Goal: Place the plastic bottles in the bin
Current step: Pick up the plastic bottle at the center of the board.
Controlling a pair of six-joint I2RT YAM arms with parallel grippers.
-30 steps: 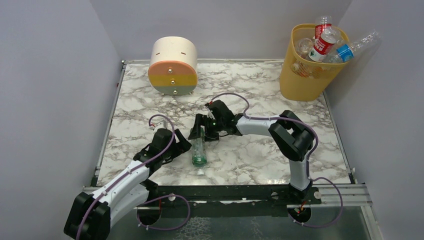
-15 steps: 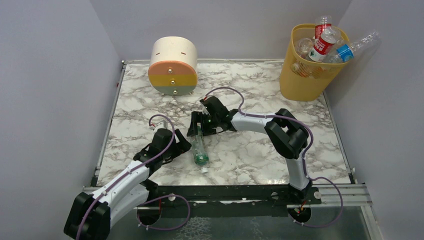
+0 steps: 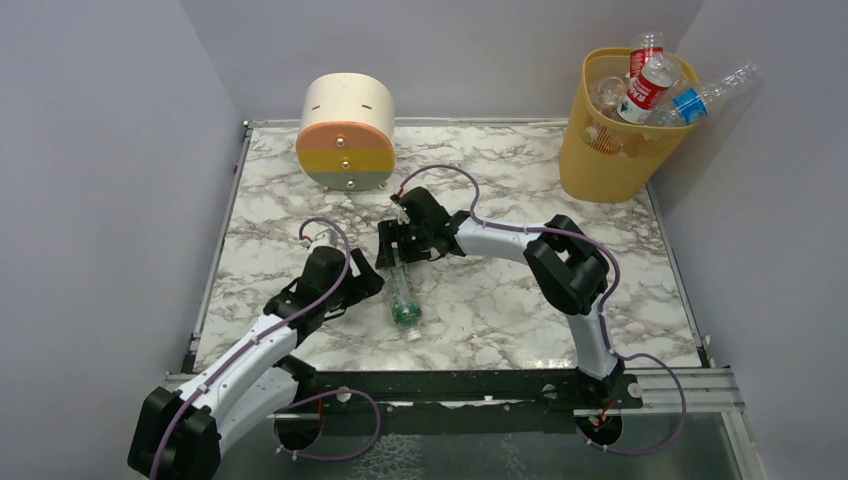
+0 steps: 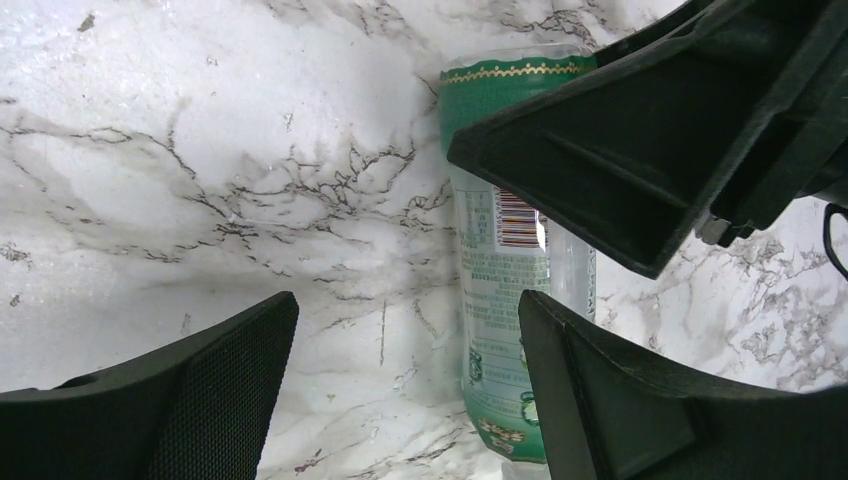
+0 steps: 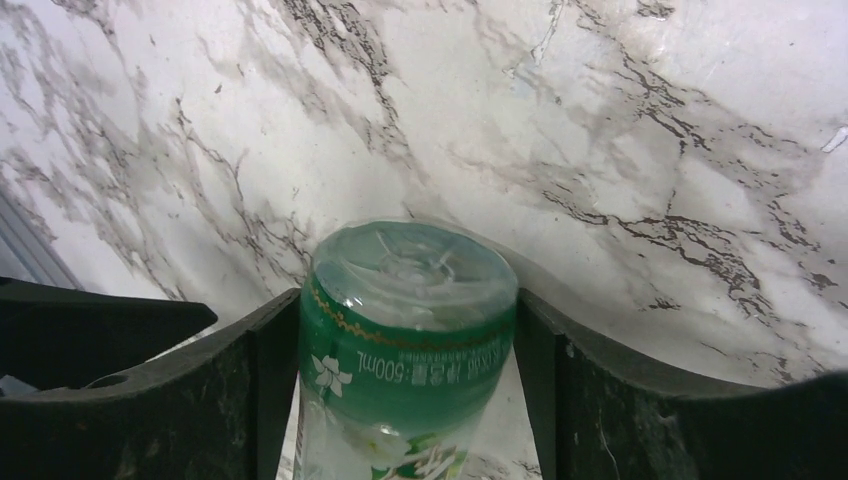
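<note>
a green-labelled bottle (image 3: 402, 295) lies on its side on the bench (image 3: 520, 310), about midway between the left and right edges and somewhat nearer the near edge. its base points toward the far edge and its neck toward the near edge. the right gripper (image 3: 397, 255) sits over the base end. in the right wrist view its fingers (image 5: 200, 400) stand one on each side of the bottle, pressed flush against the label, so it is gripping the bottle, which rests on the marble. the left gripper (image 3: 360, 285) is low over the bench just left of the bottle with its jaws spread wide, bare marble and part of the bottle's label between them, and its nearer finger lies just beside the bottle's label without holding it. in the far right corner stands the bin (image 3: 605, 160), with several bottles (image 3: 650, 85) piled in it, some sticking out above the rim. at the far edge, left of centre, stands a round drawer unit (image 3: 346, 135), well apart from both grippers.
</note>
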